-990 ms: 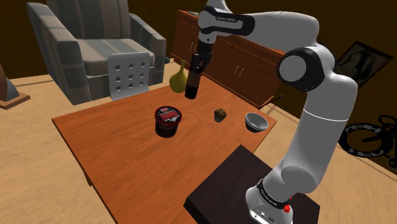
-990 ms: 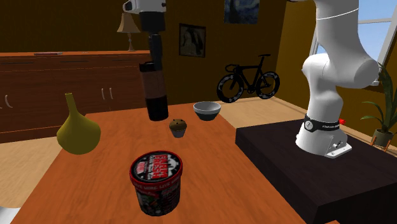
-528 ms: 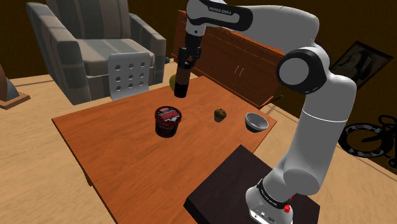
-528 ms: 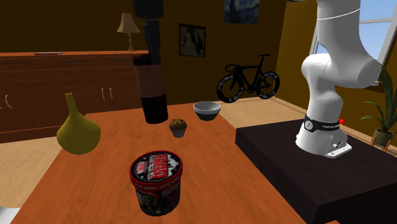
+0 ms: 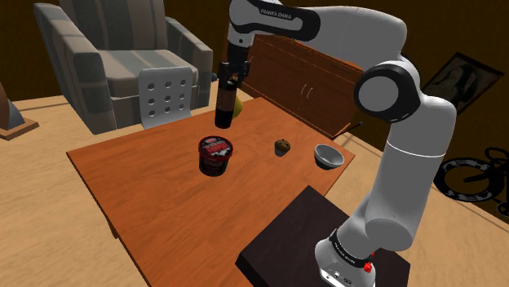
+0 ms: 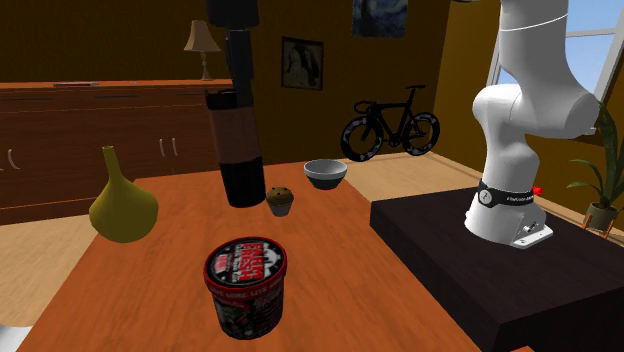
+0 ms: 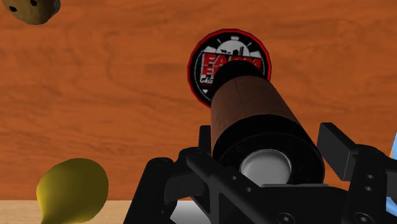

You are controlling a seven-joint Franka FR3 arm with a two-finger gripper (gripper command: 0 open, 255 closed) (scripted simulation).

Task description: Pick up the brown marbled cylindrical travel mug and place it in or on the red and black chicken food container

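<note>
A tall brown mug with a black base (image 5: 223,107) hangs upright in the air, and my gripper (image 5: 229,78) is shut on its upper end. The red and black food container (image 5: 215,155) stands on the wooden table (image 5: 155,204), below the mug and a little nearer the camera. The second exterior view puts the mug (image 6: 237,150) under the gripper (image 6: 231,98), behind the container (image 6: 246,285). Along the hand, the mug (image 7: 254,121) sits clasped in the gripper (image 7: 270,141) and its far end overlaps the rim of the container's lid (image 7: 219,60).
A yellow gourd-shaped vase (image 6: 122,205) stands behind the mug, partly hidden in the shoulder view. A small muffin (image 5: 282,147) and a grey bowl (image 5: 328,155) sit toward the shoulder view's right. An armchair (image 5: 122,57), a wooden cabinet (image 5: 302,77) and the dark stand (image 5: 310,245) surround the table.
The arm has carried the mug toward the shoulder view's left, from beside the vase to nearly over the container. The container, muffin and bowl have stayed put.
</note>
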